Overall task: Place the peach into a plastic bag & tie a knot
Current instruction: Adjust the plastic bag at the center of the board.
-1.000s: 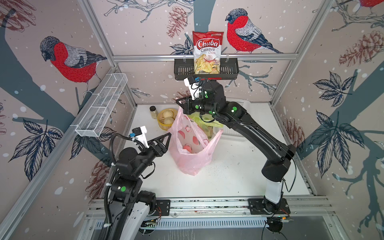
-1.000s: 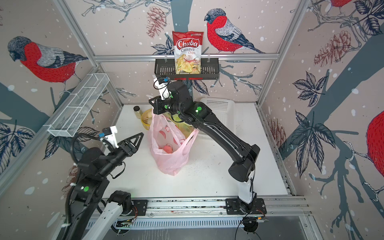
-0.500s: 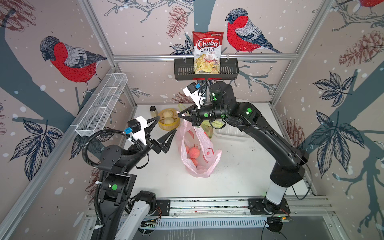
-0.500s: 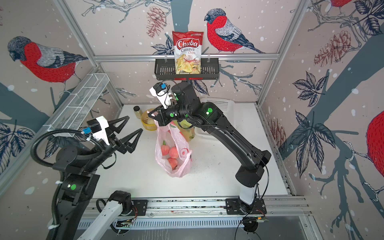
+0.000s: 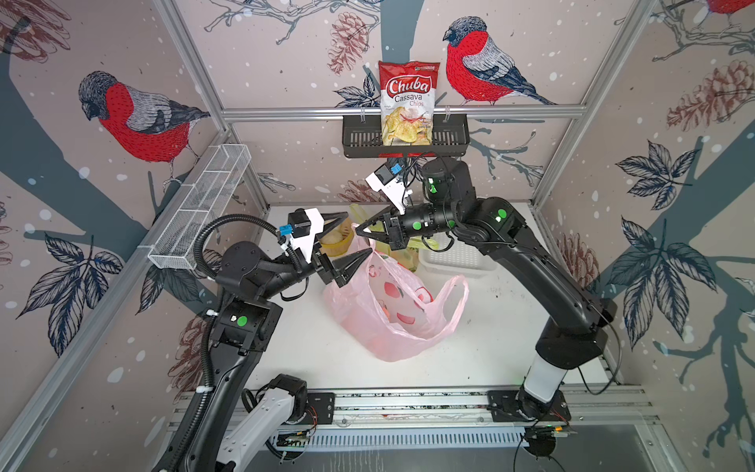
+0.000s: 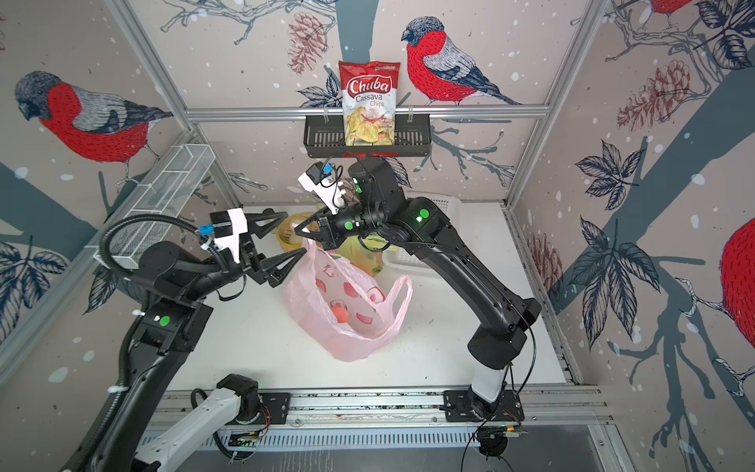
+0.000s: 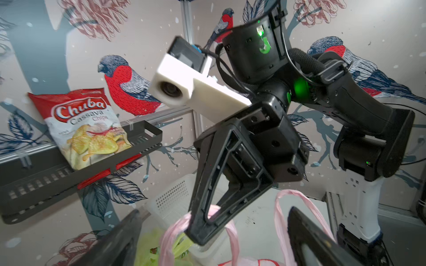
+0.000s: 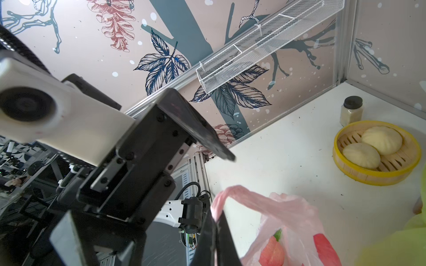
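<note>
While the right gripper is clamped shut on one twisted handle of the pink plastic bag, holding that corner up above the rest of the bag, the left gripper faces it with its jaws spread wide and grips nothing. Seen from the left wrist, the right gripper's tip and the pinched handle sit in line between the two spread fingers, touching neither. The bag's body slumps on the white table below both grippers, with its mouth gaping upward. Inside it lies the peach, low in the bag and well beneath the right gripper's tip. It shows through the open mouth in a top view and through the thin plastic in the right wrist view. The second handle stands as a free loop on the side of the bag away from the left gripper. Past the left gripper's upper finger, toward the back wall, sits a yellow-rimmed bamboo steamer holding two pale buns, with a small black-lidded jar just beside it. Under the right gripper's wrist lies a yellow-green bag, close against the pink one. A white basket rests beneath the right forearm.
</note>
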Controlling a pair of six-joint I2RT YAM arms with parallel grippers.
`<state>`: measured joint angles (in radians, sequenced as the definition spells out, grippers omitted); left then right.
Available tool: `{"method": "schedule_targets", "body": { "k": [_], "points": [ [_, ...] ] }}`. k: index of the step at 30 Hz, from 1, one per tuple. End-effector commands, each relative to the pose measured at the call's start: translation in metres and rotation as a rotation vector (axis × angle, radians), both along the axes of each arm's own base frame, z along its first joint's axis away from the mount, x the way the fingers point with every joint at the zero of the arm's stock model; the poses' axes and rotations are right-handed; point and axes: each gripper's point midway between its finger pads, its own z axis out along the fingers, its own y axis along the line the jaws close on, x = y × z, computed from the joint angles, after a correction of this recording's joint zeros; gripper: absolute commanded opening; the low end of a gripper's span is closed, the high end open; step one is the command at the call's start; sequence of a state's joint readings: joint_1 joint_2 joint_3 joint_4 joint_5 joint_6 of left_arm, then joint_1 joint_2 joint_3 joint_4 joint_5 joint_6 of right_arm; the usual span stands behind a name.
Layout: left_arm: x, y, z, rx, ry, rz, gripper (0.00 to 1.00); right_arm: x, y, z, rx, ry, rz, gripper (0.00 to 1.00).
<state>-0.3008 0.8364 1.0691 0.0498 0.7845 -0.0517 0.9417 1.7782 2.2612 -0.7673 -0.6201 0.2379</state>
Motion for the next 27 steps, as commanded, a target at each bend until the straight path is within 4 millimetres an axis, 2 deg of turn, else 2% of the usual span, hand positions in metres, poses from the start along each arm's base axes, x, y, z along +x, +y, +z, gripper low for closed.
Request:
{"method": "schedule_targets", "body": {
  "k": [1,4,6,8,12,14,21,24,25,27],
  "points": [
    [-0.002,-0.011,0.001,0.000,-0.059,-0.041,0.96,-0.009,0.000,0.009,0.041,-0.002,0.067,0.00],
    [0.005,-0.024,-0.013,0.014,-0.024,-0.068,0.91,-0.006,0.000,0.009,0.045,0.002,0.064,0.00],
    [0.008,-0.032,-0.025,0.034,0.010,-0.095,0.80,0.000,-0.001,0.009,0.046,0.011,0.047,0.00],
    [0.006,-0.038,-0.033,0.039,0.028,-0.110,0.64,0.004,-0.003,0.008,0.052,0.021,0.031,0.00],
    [0.008,-0.041,-0.057,0.026,0.066,-0.092,0.51,0.013,-0.006,0.006,0.063,0.033,0.000,0.00],
    [0.010,-0.041,-0.067,0.014,0.084,-0.084,0.41,0.017,-0.008,0.006,0.075,0.045,-0.015,0.00],
    [0.008,-0.044,-0.083,0.008,0.126,-0.104,0.20,0.025,-0.016,0.001,0.081,0.052,-0.044,0.00],
    [0.008,-0.044,-0.084,0.006,0.133,-0.109,0.00,0.025,-0.018,-0.002,0.072,0.051,-0.046,0.00],
    [0.010,-0.044,-0.085,0.007,0.140,-0.104,0.00,0.029,-0.020,-0.005,0.063,0.050,-0.065,0.06],
    [0.013,-0.042,-0.086,0.006,0.150,-0.080,0.00,0.043,-0.032,-0.011,0.035,0.040,-0.155,0.26]
  ]
}}
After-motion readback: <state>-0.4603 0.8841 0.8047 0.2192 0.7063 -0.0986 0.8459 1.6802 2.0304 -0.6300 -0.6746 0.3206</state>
